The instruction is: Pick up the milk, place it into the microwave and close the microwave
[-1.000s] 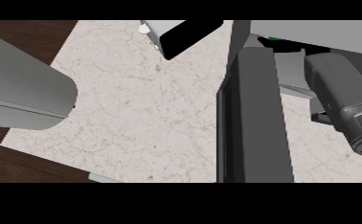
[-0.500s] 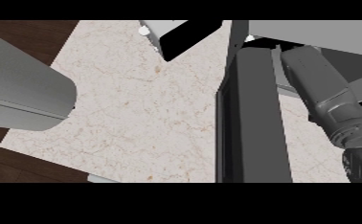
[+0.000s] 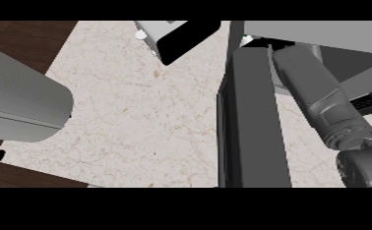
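Pale stone counter [image 3: 138, 121] fills most of the view, with dark wood floor at the left edge. At the right stands the microwave [image 3: 305, 30], and its dark door [image 3: 251, 121] swings out toward us, wide open. The right arm [image 3: 320, 96] goes to the right of the door and into the microwave. Its hand is hidden inside, so I cannot tell if the fingers are apart or closed on something. Only a bit of the milk can be seen inside the microwave, just above the top of the door. It may be still in that hidden hand or already let go, but I cannot say which. Of the left arm [image 3: 29, 106], only a black bit of the hand shows at the left edge. I think the step now is putting the milk inside. Next, the arm must come out past the door, then push the door shut.
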`<act>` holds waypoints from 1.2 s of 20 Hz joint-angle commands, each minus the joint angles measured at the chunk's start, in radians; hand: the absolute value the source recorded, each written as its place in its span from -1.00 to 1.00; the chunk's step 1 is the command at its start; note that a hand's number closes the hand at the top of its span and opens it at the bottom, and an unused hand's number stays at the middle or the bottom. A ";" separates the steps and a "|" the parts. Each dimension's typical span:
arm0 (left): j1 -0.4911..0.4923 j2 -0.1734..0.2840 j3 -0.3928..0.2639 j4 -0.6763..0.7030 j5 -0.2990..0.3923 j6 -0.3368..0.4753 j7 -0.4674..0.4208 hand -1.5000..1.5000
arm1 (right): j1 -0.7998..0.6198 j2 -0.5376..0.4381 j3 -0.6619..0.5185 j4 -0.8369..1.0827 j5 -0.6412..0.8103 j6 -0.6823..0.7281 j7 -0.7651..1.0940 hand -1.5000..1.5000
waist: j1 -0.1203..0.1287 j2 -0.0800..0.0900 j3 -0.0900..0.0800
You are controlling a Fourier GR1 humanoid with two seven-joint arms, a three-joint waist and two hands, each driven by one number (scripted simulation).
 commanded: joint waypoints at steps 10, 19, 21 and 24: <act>0.036 -0.054 -0.066 0.039 -0.056 -0.030 -0.012 -1.00 | 0.048 -0.005 -0.050 -0.025 -0.034 -0.056 -0.064 -1.00 | -0.054 -0.026 -0.003; 0.003 -0.079 -0.171 0.072 -0.123 -0.098 -0.040 -1.00 | 0.118 -0.051 -0.105 -0.018 -0.094 0.182 -0.121 -1.00 | -0.095 -0.034 -0.001; -0.005 -0.097 -0.231 0.075 -0.163 -0.109 -0.030 -1.00 | 0.151 -0.052 -0.126 -0.018 -0.118 0.265 -0.155 -1.00 | -0.114 -0.039 -0.001; -0.001 -0.081 -0.241 0.143 -0.185 -0.165 -0.054 -1.00 | 0.186 -0.058 -0.131 -0.014 -0.131 0.407 -0.191 -1.00 | -0.125 -0.048 -0.003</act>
